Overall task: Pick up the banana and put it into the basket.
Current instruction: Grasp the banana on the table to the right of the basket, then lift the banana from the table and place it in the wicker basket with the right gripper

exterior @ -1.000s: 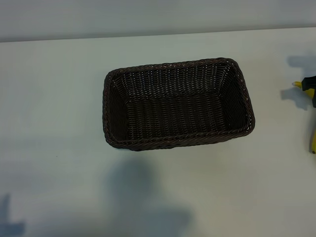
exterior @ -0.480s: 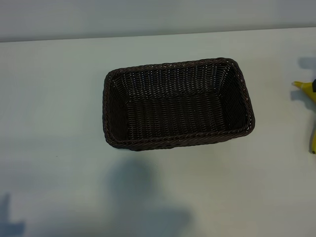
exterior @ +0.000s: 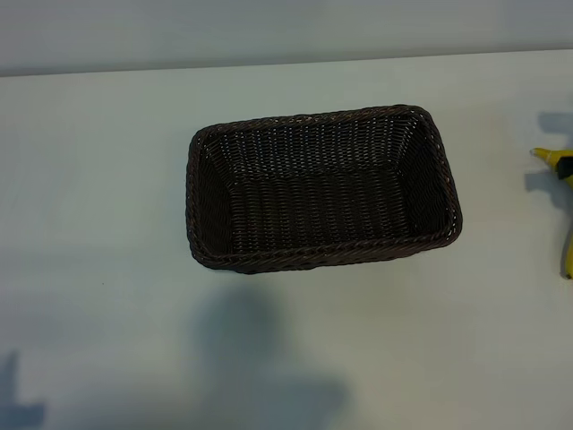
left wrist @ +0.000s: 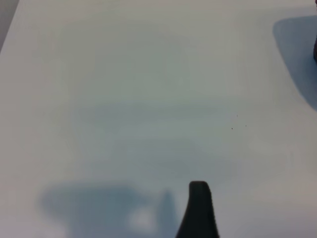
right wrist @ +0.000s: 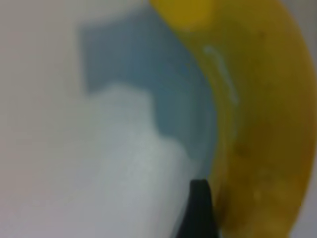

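The basket [exterior: 322, 125], dark brown wicker with nothing in it, sits mid-table. At the table's right edge only the banana's tapered tip [exterior: 543, 155] and a strip of its far end [exterior: 568, 255] show. My right gripper [exterior: 566, 167] hovers at that tip, mostly out of the exterior view. In the right wrist view the banana [right wrist: 257, 114] fills one side, and one dark finger [right wrist: 200, 210] stands close beside it; the gripper is open. My left gripper's single visible finger [left wrist: 199, 210] hangs over bare table, holding nothing.
The white table [exterior: 107, 224] runs back to a pale wall [exterior: 269, 27]. Arm shadows fall on the table in front of the basket and at the lower left corner.
In the exterior view the dark part of my right gripper has slid slightly right, toward the picture's edge, baring more of the banana's tip. Basket and banana have not moved.
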Action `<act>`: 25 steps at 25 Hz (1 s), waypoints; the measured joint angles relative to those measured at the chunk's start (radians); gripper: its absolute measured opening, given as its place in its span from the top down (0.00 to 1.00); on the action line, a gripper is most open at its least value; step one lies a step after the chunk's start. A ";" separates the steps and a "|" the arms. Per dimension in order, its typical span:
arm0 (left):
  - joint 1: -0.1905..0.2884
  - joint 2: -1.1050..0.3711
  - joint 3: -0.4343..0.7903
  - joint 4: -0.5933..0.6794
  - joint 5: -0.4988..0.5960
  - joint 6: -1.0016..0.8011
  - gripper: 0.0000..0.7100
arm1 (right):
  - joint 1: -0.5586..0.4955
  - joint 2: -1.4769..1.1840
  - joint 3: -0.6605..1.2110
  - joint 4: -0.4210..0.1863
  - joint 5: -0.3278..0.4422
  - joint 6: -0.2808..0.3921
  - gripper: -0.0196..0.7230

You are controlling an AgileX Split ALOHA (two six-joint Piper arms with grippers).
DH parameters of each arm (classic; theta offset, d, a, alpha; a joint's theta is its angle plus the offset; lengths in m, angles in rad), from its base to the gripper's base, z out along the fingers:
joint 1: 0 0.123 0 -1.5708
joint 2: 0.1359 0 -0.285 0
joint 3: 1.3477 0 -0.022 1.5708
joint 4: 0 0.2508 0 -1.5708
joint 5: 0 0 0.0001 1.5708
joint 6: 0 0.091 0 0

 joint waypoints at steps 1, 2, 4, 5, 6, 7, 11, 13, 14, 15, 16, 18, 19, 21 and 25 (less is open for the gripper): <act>0.000 0.000 0.000 0.000 0.000 0.000 0.15 | 0.000 0.013 0.000 0.000 -0.002 0.000 0.19; 0.000 0.000 0.000 0.000 0.000 0.000 0.15 | 0.000 0.024 0.000 0.001 -0.004 0.000 0.19; 0.000 0.000 0.000 0.000 0.000 0.000 0.15 | 0.000 0.038 0.000 0.001 -0.005 0.000 0.19; 0.000 0.000 0.000 0.000 0.000 0.000 0.15 | 0.000 0.043 0.000 0.001 -0.005 0.000 0.19; 0.000 0.000 0.000 0.000 0.000 0.000 0.15 | 0.000 0.043 0.000 0.001 -0.007 0.000 0.19; 0.000 0.000 0.000 0.000 0.000 0.000 0.15 | 0.000 0.043 0.000 0.001 -0.007 0.000 0.22; 0.000 0.000 0.000 0.000 0.000 0.000 0.15 | 0.000 0.043 -0.001 0.001 -0.010 0.000 0.41; 0.000 0.000 0.000 0.000 0.000 0.000 0.15 | 0.000 0.043 -0.006 -0.004 0.007 -0.002 0.41; 0.000 0.000 0.000 0.000 0.000 0.000 0.15 | 0.000 0.043 -0.015 -0.008 0.021 -0.002 0.41; 0.000 0.000 0.000 0.000 0.000 0.000 0.15 | 0.000 0.043 -0.028 -0.010 0.040 -0.002 0.41; 0.000 0.000 0.000 0.000 0.000 0.000 0.15 | 0.000 0.044 -0.042 -0.014 0.065 -0.002 0.41; 0.000 0.000 0.000 0.000 0.000 0.000 0.15 | 0.000 0.044 -0.089 -0.016 0.120 -0.002 0.41; 0.000 0.000 0.000 0.000 0.000 0.000 0.15 | 0.000 0.044 -0.118 -0.016 0.155 -0.002 0.41; 0.000 0.000 0.000 0.000 0.000 0.000 0.15 | 0.000 0.044 -0.176 -0.005 0.226 0.000 0.41; 0.000 0.000 0.000 0.000 0.000 0.000 0.15 | 0.001 0.044 -0.306 0.027 0.382 -0.002 0.41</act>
